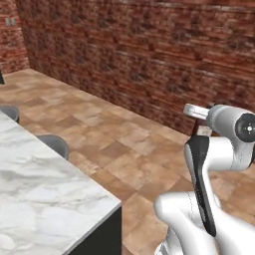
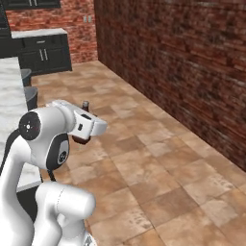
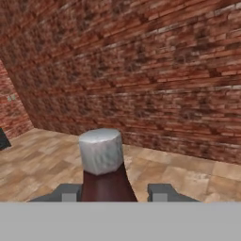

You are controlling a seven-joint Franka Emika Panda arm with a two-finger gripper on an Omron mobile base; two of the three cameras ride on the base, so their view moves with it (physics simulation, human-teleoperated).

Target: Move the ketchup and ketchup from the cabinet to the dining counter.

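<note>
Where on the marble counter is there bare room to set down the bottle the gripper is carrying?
The marble counter is bare from its near corner back toward the grey stools along its floor-side edge. Nothing crowds it. The gripper holds the maroon ketchup bottle over the floor, off the counter.

Place: a rendered home kitchen with a dining area.
Walls: red brick wall [image 2: 182,62] running along one side and across the far end.
Floor: brown stone tiles [image 2: 158,163].
Surface: marble island [image 1: 35,194] with a dark base.
Seating: grey stools [image 1: 55,144] tucked at the island's edge.
Storage: black cabinets [image 2: 43,53] with drawers, far end.
</note>
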